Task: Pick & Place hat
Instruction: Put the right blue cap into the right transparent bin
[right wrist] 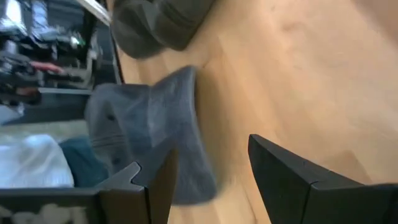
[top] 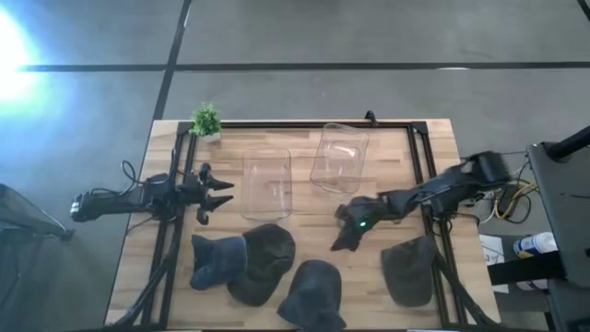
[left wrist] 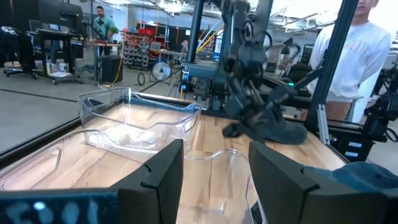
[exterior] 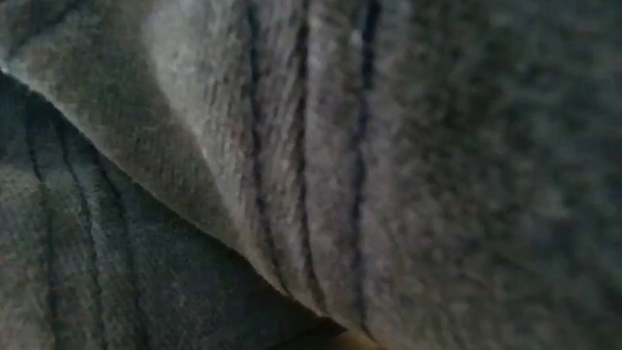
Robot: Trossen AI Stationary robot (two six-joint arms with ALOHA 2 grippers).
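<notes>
Several soft hats lie along the table's near side: a blue one, an olive one, a dark blue one and a grey-olive one. My right gripper is open, low over the table's middle, pointing toward the dark blue hat; that hat lies flat just beyond the fingers, apart from them. My left gripper is open and waits at the table's left side, facing the clear bins. Hat cloth fills the low view.
Two clear plastic bins sit on the far half of the table, one near my left gripper, one beyond my right gripper. A small green plant stands at the far-left corner. Bare wood lies around my right gripper. A person stands behind the table.
</notes>
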